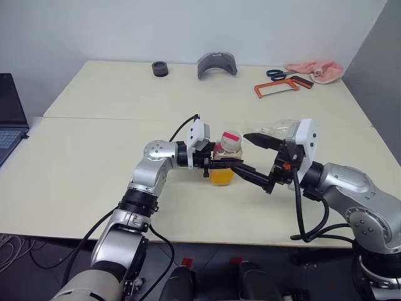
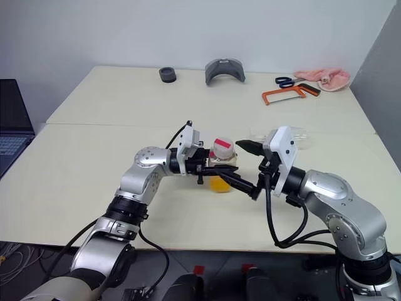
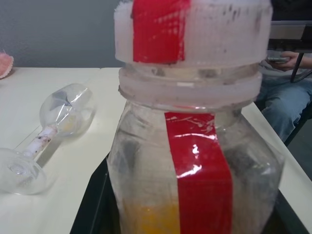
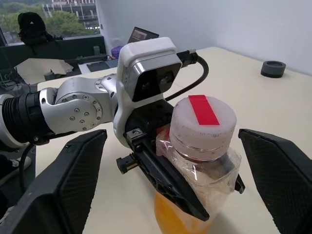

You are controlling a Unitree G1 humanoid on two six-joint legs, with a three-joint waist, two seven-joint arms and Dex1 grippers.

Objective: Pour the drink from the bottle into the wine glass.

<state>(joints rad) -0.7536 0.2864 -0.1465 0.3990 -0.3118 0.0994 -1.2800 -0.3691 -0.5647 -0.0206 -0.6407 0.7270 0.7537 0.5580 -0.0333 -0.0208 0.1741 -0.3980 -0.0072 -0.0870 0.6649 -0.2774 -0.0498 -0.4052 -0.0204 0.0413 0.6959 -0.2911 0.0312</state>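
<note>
My left gripper (image 1: 227, 164) is shut on the bottle (image 1: 229, 143), gripping its clear body below the neck and holding it upright just above the table. The bottle has a red stripe and a white cap (image 4: 202, 122) with red tape. The orange drink (image 1: 221, 177) fills its lower part. My right gripper (image 1: 254, 158) is open, its two black fingers spread wide on either side of the cap without touching it. The wine glass (image 3: 63, 114) lies on its side on the table beyond the bottle, behind my right gripper (image 2: 285, 133).
At the table's far edge are a black ring (image 1: 160, 69), a grey curved piece (image 1: 217, 64), blue scissors (image 1: 276, 74), an orange hacksaw (image 1: 282, 88) and a pink cloth (image 1: 316, 69). A laptop (image 1: 9, 116) sits at far left. A seated person (image 3: 285, 97) is beside the table.
</note>
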